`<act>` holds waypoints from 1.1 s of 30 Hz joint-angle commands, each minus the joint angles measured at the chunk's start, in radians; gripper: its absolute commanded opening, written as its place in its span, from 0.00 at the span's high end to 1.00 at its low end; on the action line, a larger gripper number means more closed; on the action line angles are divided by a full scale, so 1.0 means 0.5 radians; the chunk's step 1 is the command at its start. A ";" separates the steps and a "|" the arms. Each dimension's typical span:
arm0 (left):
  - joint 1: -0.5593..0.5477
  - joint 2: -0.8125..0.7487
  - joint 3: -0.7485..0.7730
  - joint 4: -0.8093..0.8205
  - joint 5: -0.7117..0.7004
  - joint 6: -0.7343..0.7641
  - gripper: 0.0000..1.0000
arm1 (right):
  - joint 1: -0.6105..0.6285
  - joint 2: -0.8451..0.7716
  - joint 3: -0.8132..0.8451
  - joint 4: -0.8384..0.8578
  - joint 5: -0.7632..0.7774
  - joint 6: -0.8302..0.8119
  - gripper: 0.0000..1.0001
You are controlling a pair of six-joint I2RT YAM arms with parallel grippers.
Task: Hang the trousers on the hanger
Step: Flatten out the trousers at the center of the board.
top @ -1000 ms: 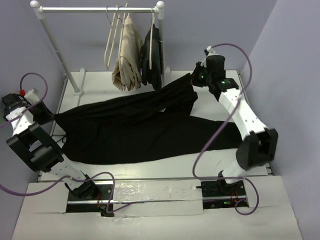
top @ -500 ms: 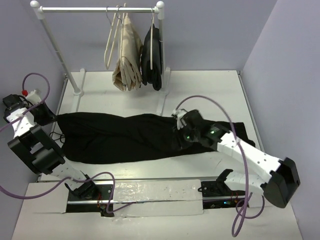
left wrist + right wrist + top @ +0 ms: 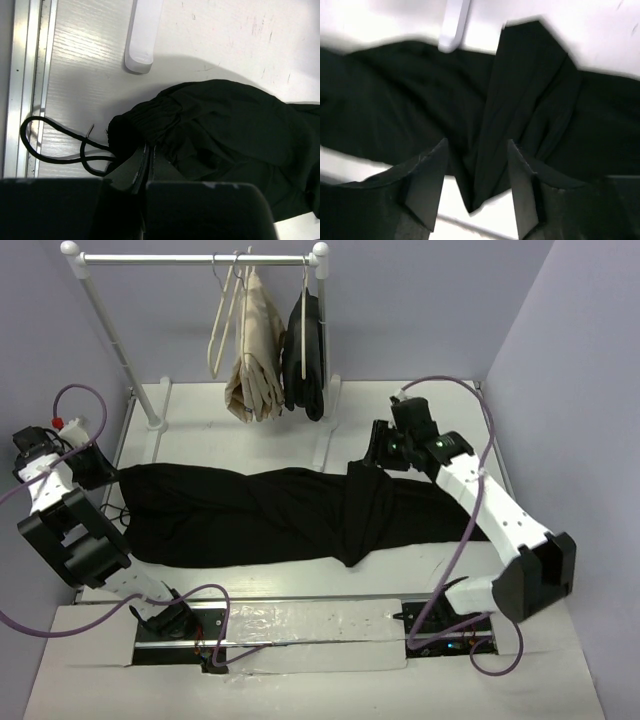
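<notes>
The black trousers (image 3: 260,515) lie lengthwise across the table, one leg folded over in a flap (image 3: 362,520) that points to the front edge. My left gripper (image 3: 103,471) is at their left end, shut on the gathered waistband (image 3: 155,117); its jaws (image 3: 148,152) are pressed together on the cloth. My right gripper (image 3: 369,461) hovers open just above the folded leg (image 3: 520,100), with nothing between its fingers (image 3: 431,170). The empty white hanger (image 3: 222,325) hangs on the rail at the back.
The white rack (image 3: 200,258) also carries beige trousers (image 3: 256,355) and a small black garment (image 3: 306,355). Its feet (image 3: 325,430) rest on the table just behind the trousers. A black drawstring (image 3: 47,145) trails by the left table edge (image 3: 22,85).
My right gripper swept the trouser leg from the back right across to the front, opened and let it go, then pulled back up to the right. The left gripper stayed shut.
</notes>
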 commanded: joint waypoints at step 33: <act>-0.015 -0.099 -0.042 0.067 0.024 -0.007 1.00 | -0.315 1.358 0.457 0.180 0.171 0.373 0.54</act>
